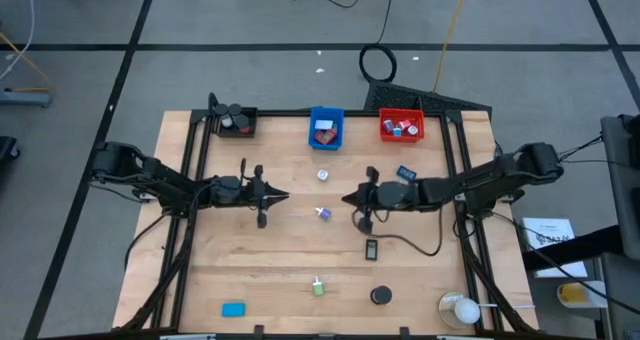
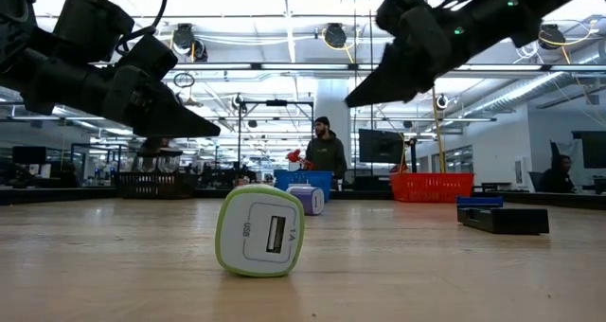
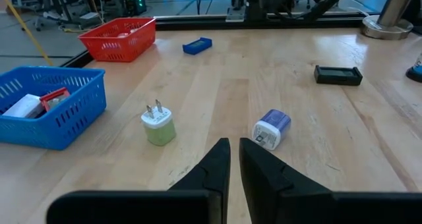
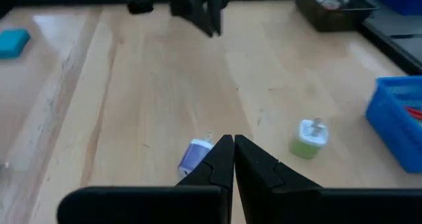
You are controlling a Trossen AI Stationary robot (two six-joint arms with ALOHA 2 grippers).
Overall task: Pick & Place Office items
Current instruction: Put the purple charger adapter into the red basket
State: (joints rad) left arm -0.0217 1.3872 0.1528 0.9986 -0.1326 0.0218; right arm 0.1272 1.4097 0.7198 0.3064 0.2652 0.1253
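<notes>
Small office items lie scattered on the wooden table. A purple-and-white charger [image 1: 323, 212] lies between my two grippers, and a green-and-white plug [image 3: 159, 126] stands beyond it toward the far edge. A green-rimmed USB charger [image 2: 260, 232] lies near the front edge. My left gripper [image 1: 285, 196] hangs shut above the table, left of the purple charger [image 3: 271, 128]. My right gripper [image 1: 347, 198] hangs shut to that charger's right [image 4: 194, 156], higher up. Neither holds anything.
A black bin [image 1: 232, 120], a blue bin [image 1: 326, 128] and a red bin [image 1: 401, 126] stand along the far edge. A blue piece [image 1: 406, 172], a black piece [image 1: 371, 248], a black disc [image 1: 380, 296] and a blue block [image 1: 233, 309] lie about. A white object on a round metal stand stands front right.
</notes>
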